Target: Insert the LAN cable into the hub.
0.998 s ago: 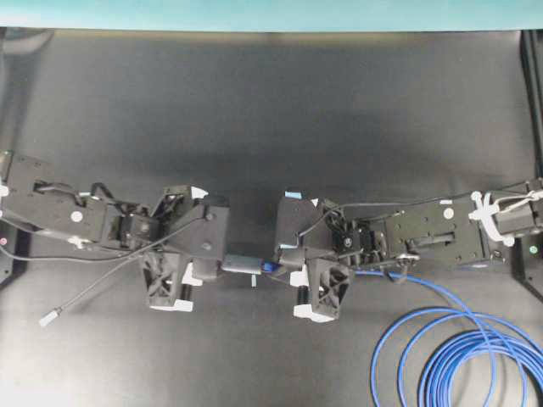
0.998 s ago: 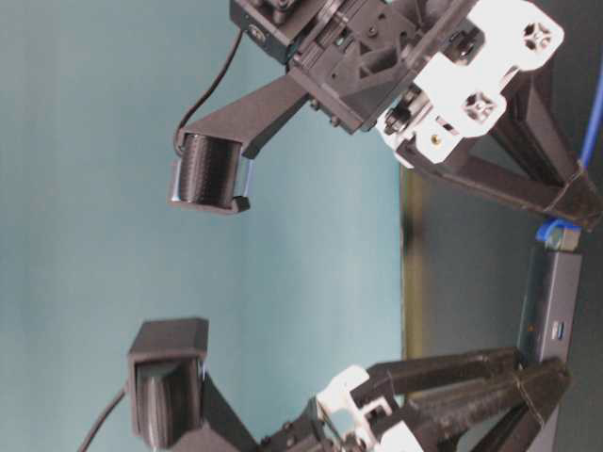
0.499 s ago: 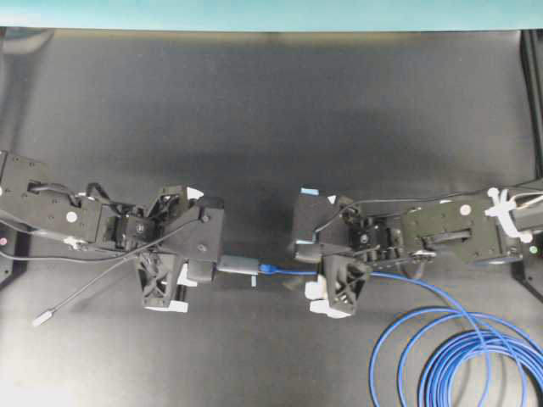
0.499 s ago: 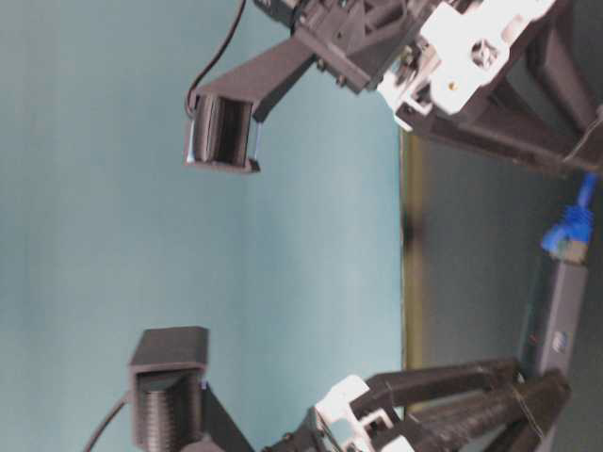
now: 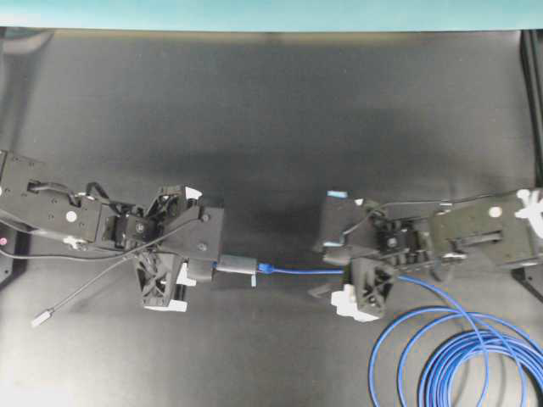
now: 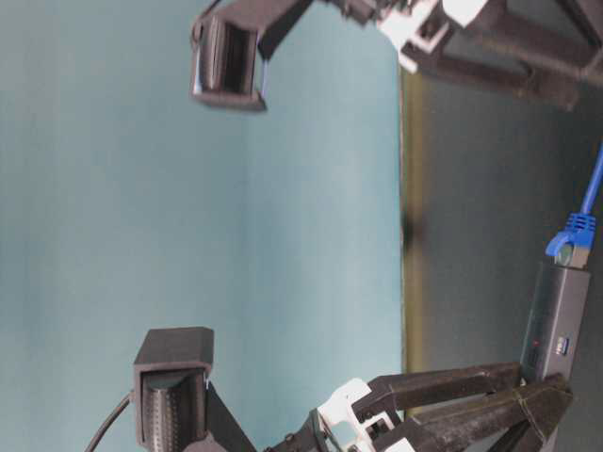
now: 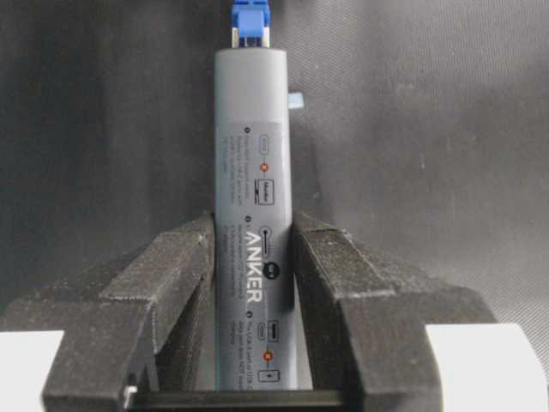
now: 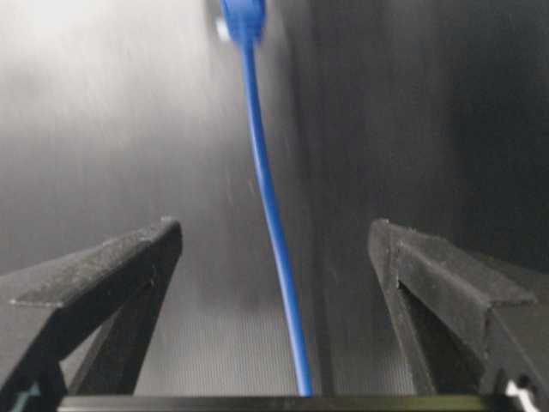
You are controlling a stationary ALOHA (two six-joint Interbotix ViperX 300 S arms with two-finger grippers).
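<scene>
One hub (image 5: 238, 264), one LAN cable (image 5: 441, 360), one grey cord (image 5: 85, 293), two claws: left (image 7: 255, 283), right (image 8: 274, 257).

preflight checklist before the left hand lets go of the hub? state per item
1. LAN cable plug sits at the end of the hub: ok.
2. Plug fully latched: cannot tell.
3. Left hand shut on the hub, fingers on both sides: ok.
4. Right hand open, fingers apart from the cable: ok.
5. Cable between plug and right hand runs straight, no kink: ok.
6. Cable coil lies clear of both arms: ok.
</scene>
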